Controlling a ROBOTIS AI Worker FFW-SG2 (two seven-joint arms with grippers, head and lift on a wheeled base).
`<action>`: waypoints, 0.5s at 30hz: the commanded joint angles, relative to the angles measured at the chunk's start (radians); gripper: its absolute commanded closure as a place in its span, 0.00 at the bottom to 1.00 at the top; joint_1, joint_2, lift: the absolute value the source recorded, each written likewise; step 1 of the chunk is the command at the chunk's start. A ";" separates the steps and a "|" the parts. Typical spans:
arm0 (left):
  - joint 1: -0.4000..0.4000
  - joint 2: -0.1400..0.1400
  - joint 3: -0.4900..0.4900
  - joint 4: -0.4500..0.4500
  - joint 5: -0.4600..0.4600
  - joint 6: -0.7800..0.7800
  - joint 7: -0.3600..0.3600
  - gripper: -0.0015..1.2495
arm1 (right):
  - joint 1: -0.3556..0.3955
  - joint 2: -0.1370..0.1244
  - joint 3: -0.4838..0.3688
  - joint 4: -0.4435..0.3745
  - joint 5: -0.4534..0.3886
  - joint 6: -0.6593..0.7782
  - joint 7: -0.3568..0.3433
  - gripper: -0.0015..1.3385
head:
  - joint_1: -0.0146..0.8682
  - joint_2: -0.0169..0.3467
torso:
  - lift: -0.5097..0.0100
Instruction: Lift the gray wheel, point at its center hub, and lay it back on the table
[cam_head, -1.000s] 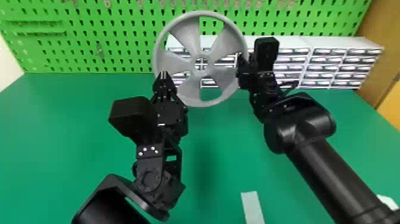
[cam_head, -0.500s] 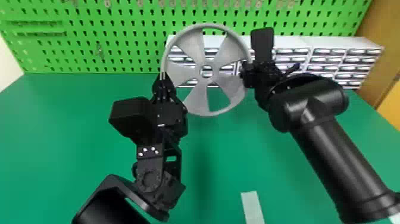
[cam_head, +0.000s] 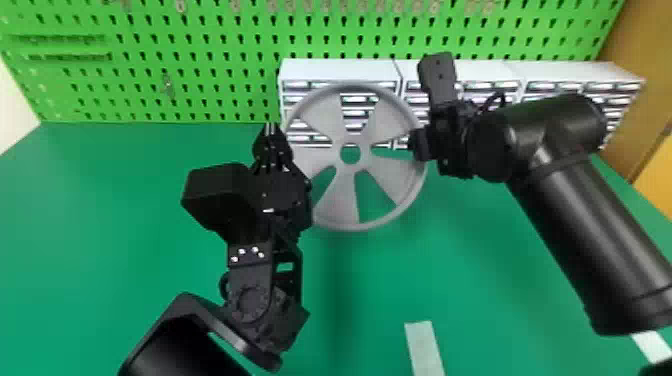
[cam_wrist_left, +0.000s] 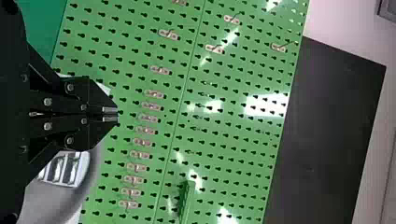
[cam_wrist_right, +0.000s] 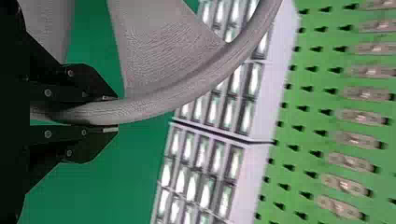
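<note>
Well, the gray wheel (cam_head: 336, 200) is up in the air over the table, its round face turned to the head view. It is matte, with five broad, flaring spokes running from a small ringed hub (cam_head: 363, 154) to a smooth, rounded rim (cam_head: 360, 227). Seen from the right wrist, fine ribbing runs across a spoke and along the rim.

At the wheel's right edge, the right gripper (cam_head: 414, 145) has its flat black fingers closed about the rim, pinching it; the lower finger seems to sit a sliver off the curve near its tip, though the dark parts make that hard to judge. Just beside the wheel's left edge, the left gripper (cam_head: 270, 130) points away from the robot, its slim metal-tipped fingers pressed together with nothing between them.

Beyond the wheel stand white drawer cabinets (cam_head: 340, 70) with clear-fronted drawers, their straight edges showing through the gaps between spokes. Behind them rises a green pegboard (cam_head: 210, 55), punched with keyhole slots and fitted with small metal hooks (cam_wrist_left: 149, 117). Below the wheel and out to its left stretches the smooth green table (cam_head: 110, 210), giving wide room. Nearer the robot than the wheel lies a pale, straight-edged strip (cam_head: 424, 347).
</note>
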 joint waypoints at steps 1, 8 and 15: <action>-0.005 0.002 -0.004 0.000 0.001 0.008 0.001 0.94 | -0.040 -0.037 0.056 0.060 -0.131 0.066 0.003 0.92 | 0.80 0.18 | 0.80; -0.006 0.005 -0.004 0.000 0.001 0.011 0.002 0.94 | -0.049 -0.054 0.108 0.143 -0.211 0.094 0.048 0.92 | 0.80 0.18 | 0.80; -0.006 0.005 -0.004 0.000 0.001 0.011 0.010 0.94 | -0.063 -0.063 0.176 0.195 -0.262 0.121 0.048 0.92 | 0.80 0.18 | 0.80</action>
